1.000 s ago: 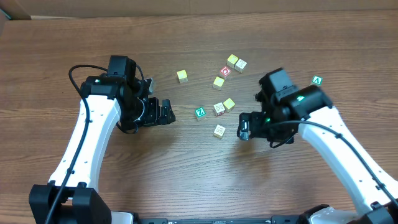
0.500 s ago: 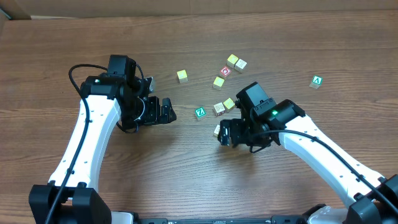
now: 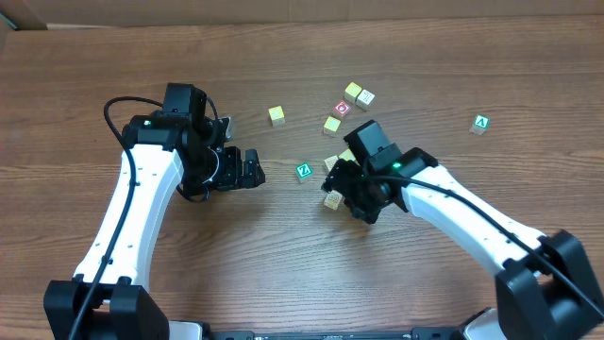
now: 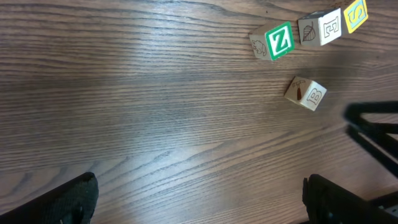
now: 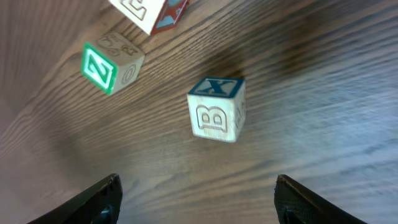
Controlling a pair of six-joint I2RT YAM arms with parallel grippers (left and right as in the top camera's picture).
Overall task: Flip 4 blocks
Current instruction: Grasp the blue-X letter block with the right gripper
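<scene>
The right gripper (image 5: pixel 198 186) stands with its jaws wide apart and has hold of nothing. The B block (image 5: pixel 216 110), cream with a blue X on its upper face, lies on the wood ahead of the two dark fingers (image 5: pixel 99 196), touching neither. Up and to the left of it in the right wrist view sits the Z block (image 5: pixel 112 62), green-faced, with another block (image 5: pixel 152 11) cut off by the top edge.

The left gripper (image 4: pixel 199 186) is also fully open and empty. Its fingers (image 4: pixel 68 199) fill the lower corners of the left wrist view over bare wood. In the upper right of that view are the Z block (image 4: pixel 273 42), a cream block with a leaf and a letter (image 4: pixel 320 28) and a yellow S block (image 4: pixel 356 14) in a row, with the B block (image 4: pixel 306 93) below them.

A second ago the right gripper (image 3: pixel 342 184) was to the right of the B block (image 3: pixel 332 199). Now the arm has swung left and the gripper hangs over it, covering part of the blocks (image 3: pixel 331 162) just above. The left gripper (image 3: pixel 247 170) has not moved, nor has any block.

Seen from overhead, more blocks lie in the upper middle: a touching pair (image 3: pixel 352 91), one below them (image 3: pixel 332 124), and one apart to the left (image 3: pixel 276 114). A red cube (image 3: pixel 342 108) sits among them, and a green A cube (image 3: pixel 481 123) lies well off to the right.

The table (image 3: pixel 283 274) is brown wood grain, and a pale strip (image 3: pixel 377 8) shows beyond its far edge.
</scene>
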